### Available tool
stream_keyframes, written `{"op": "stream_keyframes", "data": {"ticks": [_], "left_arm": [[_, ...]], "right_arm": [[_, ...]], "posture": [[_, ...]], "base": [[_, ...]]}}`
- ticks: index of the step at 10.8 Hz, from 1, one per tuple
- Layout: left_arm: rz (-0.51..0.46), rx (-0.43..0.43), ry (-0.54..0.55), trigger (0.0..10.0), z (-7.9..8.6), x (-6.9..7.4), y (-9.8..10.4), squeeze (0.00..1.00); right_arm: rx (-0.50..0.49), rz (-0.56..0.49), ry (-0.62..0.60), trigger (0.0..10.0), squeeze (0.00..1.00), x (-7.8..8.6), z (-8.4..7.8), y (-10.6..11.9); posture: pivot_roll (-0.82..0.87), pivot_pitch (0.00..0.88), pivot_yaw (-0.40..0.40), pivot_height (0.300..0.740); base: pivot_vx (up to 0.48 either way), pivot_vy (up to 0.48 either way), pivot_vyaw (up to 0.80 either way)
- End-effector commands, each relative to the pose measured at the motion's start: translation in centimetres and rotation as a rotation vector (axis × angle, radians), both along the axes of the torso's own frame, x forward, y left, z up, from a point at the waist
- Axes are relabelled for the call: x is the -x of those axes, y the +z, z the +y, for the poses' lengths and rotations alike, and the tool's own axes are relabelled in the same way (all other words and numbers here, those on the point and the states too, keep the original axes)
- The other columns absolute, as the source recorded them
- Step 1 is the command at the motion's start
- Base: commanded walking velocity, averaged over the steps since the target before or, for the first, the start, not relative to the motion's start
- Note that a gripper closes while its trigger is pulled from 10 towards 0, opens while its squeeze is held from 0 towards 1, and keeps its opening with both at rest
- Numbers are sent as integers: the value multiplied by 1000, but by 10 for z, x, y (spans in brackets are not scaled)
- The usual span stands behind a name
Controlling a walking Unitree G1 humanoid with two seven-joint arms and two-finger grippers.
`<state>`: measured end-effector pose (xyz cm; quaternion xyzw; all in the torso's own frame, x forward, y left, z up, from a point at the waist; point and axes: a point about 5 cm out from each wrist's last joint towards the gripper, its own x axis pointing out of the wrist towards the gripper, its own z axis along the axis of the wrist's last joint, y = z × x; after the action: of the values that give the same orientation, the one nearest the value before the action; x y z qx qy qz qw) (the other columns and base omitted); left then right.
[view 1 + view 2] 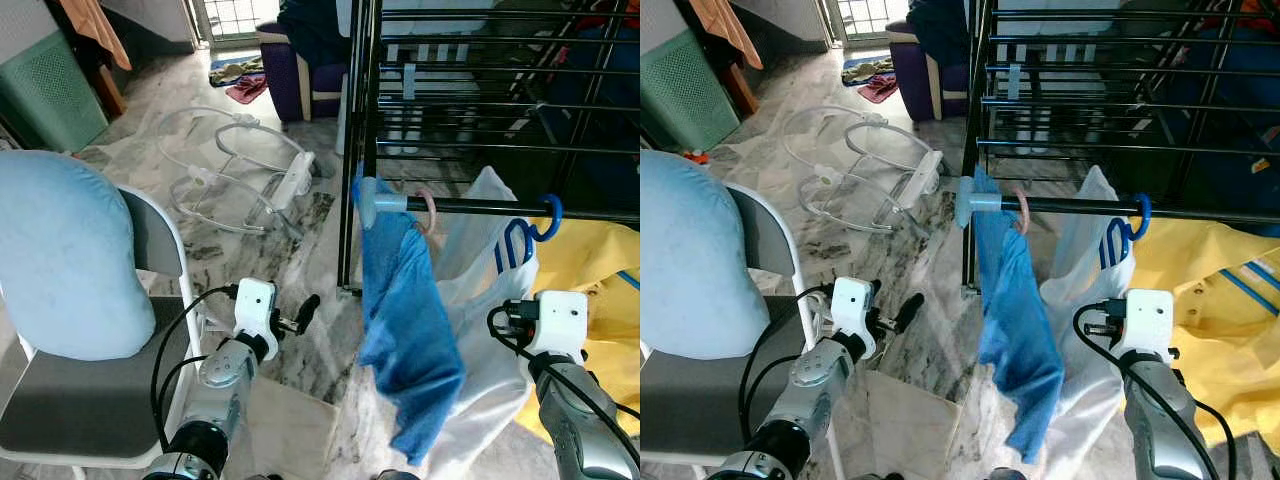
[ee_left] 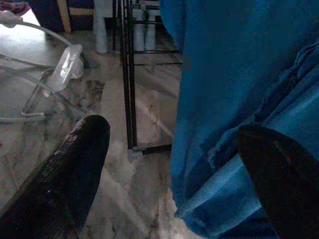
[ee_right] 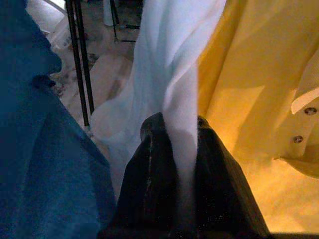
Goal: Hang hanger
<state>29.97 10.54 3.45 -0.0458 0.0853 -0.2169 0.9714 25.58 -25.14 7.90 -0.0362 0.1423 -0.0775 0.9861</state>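
Blue hanger (image 1: 530, 232) hooked on the drying rack's near rail (image 1: 480, 207), white garment (image 1: 485, 330) draped below. Right gripper (image 3: 174, 149) pinches that white cloth between its 2 fingers. Left gripper (image 2: 169, 164) spread wide, near the blue garment (image 1: 405, 320) hanging right of it.

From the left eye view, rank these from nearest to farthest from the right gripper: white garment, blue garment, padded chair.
1. White garment, pinched in the right gripper.
2. Blue garment, hanging just to its left.
3. Padded chair, far left.
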Motion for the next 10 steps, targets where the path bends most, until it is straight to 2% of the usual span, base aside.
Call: {"op": "stream_keyframes", "data": {"ticks": [1,2,3,4,6,7,8,9,10], "left_arm": [[10,-10,2,10000,4,2,-3,0],[11,-13,1,10000,5,3,-4,0],[12,-23,3,10000,7,5,-5,0],[15,-41,16,10000,9,6,-8,0],[30,-60,32,10000,11,9,-12,0],[42,-62,45,10000,11,8,-13,0],[47,-81,73,10000,13,7,-13,0],[64,-105,90,10000,13,7,-16,0],[67,-113,85,10000,11,9,-18,0]], "right_arm": [[-13,25,-10,0,0,4,-2,-6],[-4,-24,-36,0,0,3,-2,1],[17,-143,-52,0,0,1,3,19],[38,-214,-39,0,0,1,10,31],[33,-305,-20,0,0,5,25,45],[32,-338,3,1961,0,8,34,50],[36,-344,24,5216,0,11,40,49],[28,-298,26,10000,0,15,41,37],[32,-253,22,10000,0,21,41,24]], "posture": [[-250,84,75,740],[-247,79,76,740],[-246,75,73,740],[-245,64,72,740],[-240,41,69,740],[-238,21,72,740],[-240,2,73,740],[-241,0,72,740],[-245,0,71,740]], "base": [[0,0,0],[0,0,0],[0,0,0],[0,0,0],[0,0,0],[0,0,0],[0,0,0],[0,0,0],[0,0,0]]}}
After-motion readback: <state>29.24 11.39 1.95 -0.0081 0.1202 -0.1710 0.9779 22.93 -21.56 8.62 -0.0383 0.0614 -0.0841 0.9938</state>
